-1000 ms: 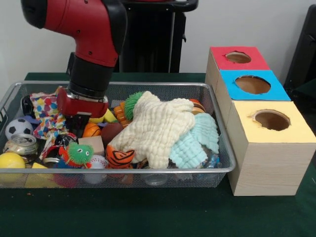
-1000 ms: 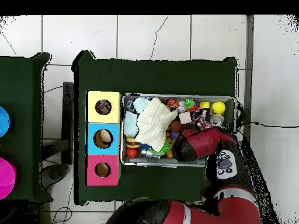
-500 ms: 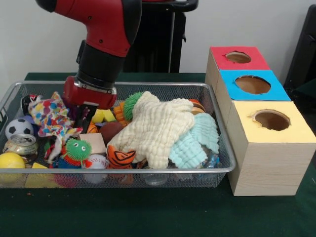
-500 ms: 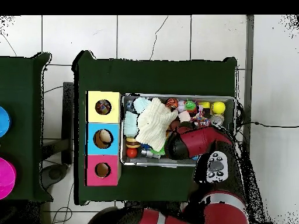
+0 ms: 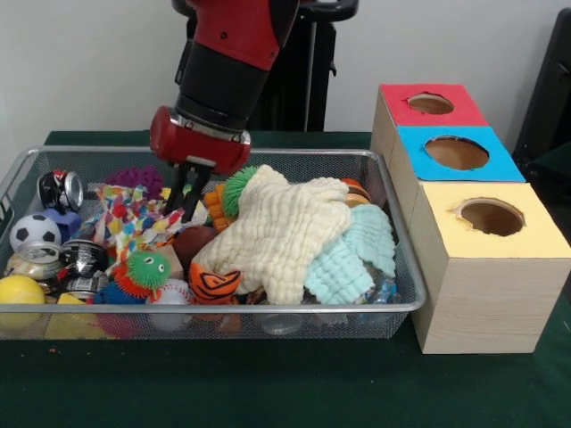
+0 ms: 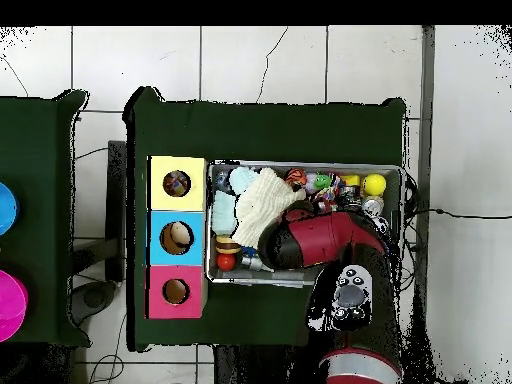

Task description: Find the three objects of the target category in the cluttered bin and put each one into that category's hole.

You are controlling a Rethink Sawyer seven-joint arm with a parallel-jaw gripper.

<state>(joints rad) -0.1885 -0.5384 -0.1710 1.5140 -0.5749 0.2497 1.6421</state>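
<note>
The wire-mesh bin (image 5: 214, 308) is full of toys and cloths. One polka-dot cloth (image 5: 132, 221) hangs at the bin's left side, pulled up by one corner. My gripper (image 5: 187, 203) is shut on that corner, just above the clutter and left of the cream waffle cloth (image 5: 281, 230). No other polka-dot cloth shows. The yellow-topped box with its round hole (image 5: 491, 217) stands right of the bin, nearest the camera. In the overhead view my arm (image 6: 320, 238) covers the gripper and the bin's (image 6: 300, 165) middle; the yellow hole (image 6: 176, 183) is at the left.
A mint-green waffle cloth (image 5: 352, 254) lies under the cream one. A soccer ball (image 5: 34, 230), a yellow ball (image 5: 20, 290), a can (image 5: 61, 189) and a green spiky toy (image 5: 144, 267) fill the left end. Blue-topped (image 5: 457, 152) and red-topped (image 5: 431, 103) boxes stand behind the yellow one.
My gripper has risen and moved to the right in the front view, dragging the polka-dot cloth with it. A can and a purple spiky toy have come into sight at the left.
</note>
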